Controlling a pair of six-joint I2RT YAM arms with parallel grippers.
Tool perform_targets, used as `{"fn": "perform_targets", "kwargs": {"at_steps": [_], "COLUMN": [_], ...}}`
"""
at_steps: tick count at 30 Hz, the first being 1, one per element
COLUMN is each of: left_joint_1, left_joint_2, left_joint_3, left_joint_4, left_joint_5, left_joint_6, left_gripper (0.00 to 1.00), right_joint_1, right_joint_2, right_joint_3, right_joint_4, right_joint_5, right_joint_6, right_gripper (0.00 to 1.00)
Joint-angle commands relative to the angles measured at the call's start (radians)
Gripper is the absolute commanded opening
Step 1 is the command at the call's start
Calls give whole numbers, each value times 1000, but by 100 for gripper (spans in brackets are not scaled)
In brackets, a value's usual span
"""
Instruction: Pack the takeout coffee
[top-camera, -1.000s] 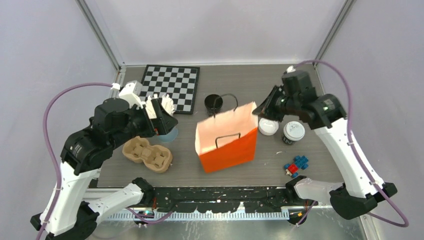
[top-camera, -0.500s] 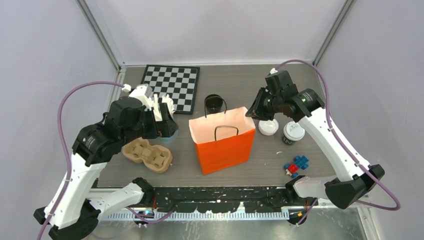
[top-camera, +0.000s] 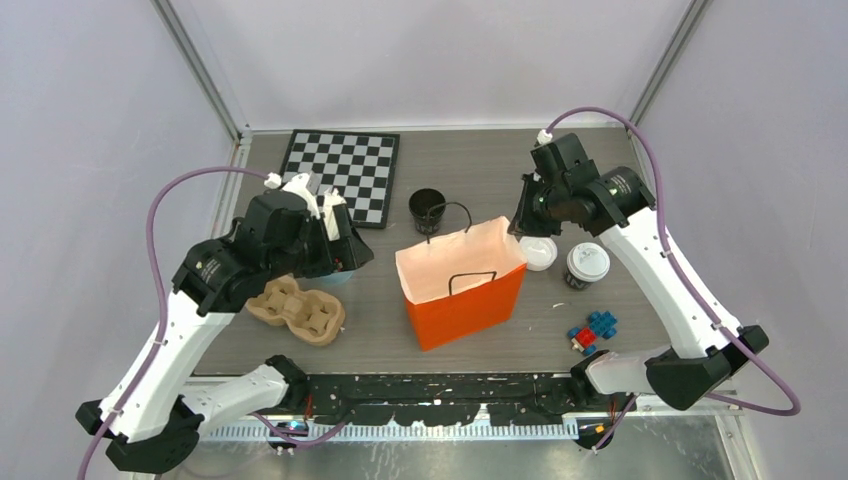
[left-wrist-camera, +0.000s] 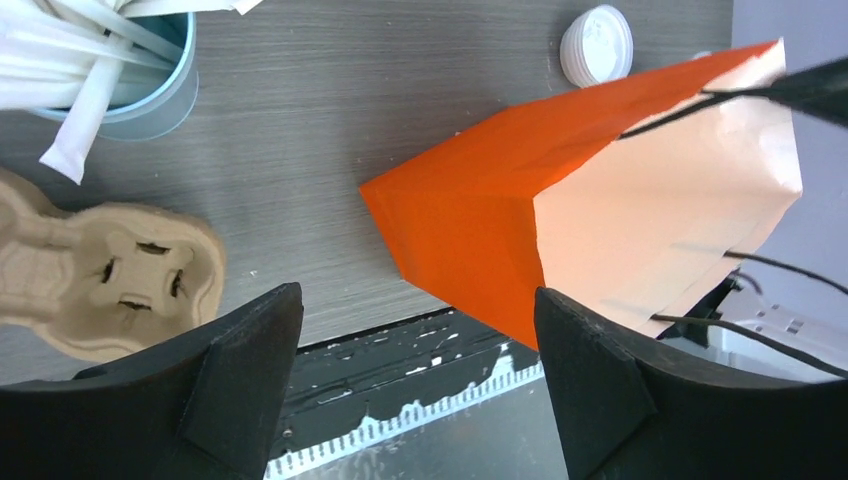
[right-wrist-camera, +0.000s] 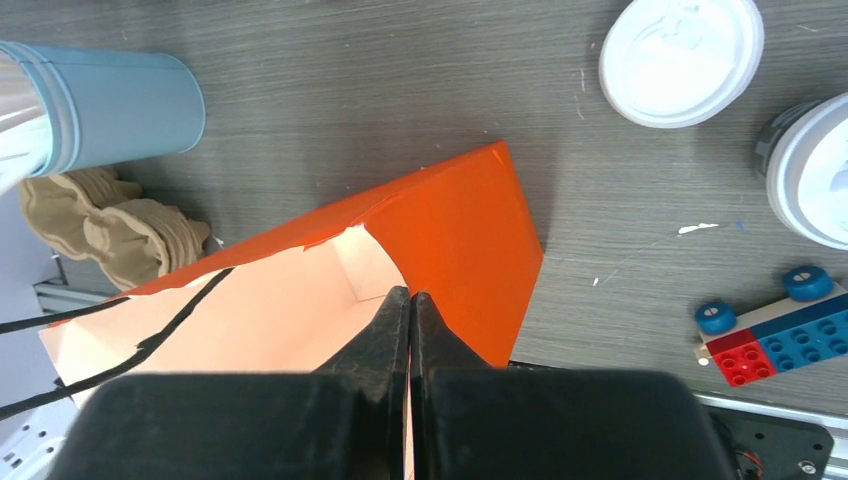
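Top external view is showing the table (top-camera: 480, 165) with the bag (top-camera: 465, 310) standing open in the middle, mouth up. The right gripper (top-camera: 519, 233) is pinching the bag's far right rim, and the right wrist view is showing its fingers pressed together on the paper. The left gripper (top-camera: 345, 255) is hovering spread wide, holding nothing, between the bag and the carrier (top-camera: 296, 308). I'm reading this as the bag-opening step, with no cup showing inside. The coffee is sitting outside the bag: an open cup (top-camera: 428, 207) just behind it, a lidded cup (top-camera: 586, 264) well to its right, and what looks like a loose lid (top-camera: 538, 253) beside that. Next, the free left gripper is probably needing to take the carrier while the right is letting go of the rim.
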Motion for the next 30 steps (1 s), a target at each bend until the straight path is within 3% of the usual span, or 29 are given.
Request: {"fn": "perform_targets", "kwargs": {"at_steps": [1,3,6,9,16,18,22,30], "left_joint_1": [-5,-1,7,27,124,158,251,390], "left_joint_2": [-38,-45,-52,-42,-30,-65,-144,-139], "left_joint_3": [-3,7,23,58,0,-66,-244,-407], "left_joint_4": [39,-8,-73,-212,-309,-329,-301,-182], "left_joint_5": [-102,-179,-269,-404,-449,-448,-399,-353], "left_joint_6": [-108,-127,-137,-267,-440,-542,-710,-684], "left_gripper": [91,97,100,100,100,98,86,69], "right_joint_1": [5,6,5,6,6,5,6,6], "right_joint_2": [-38,-45,-46,-50,-89,-102,-134,-168], "right_joint_3": [15,-4,20,89,177,185,187,150], "right_joint_4": [-7,4,1,-21,-64,-78,-92,-79], "right_joint_5": [42,50,28,22,37,58,135,154], "right_joint_6": [-37,-23,-10,-7,-27,-51,-105,-194], "right_gripper": [2,4,24,45,84,87,88,88]}}
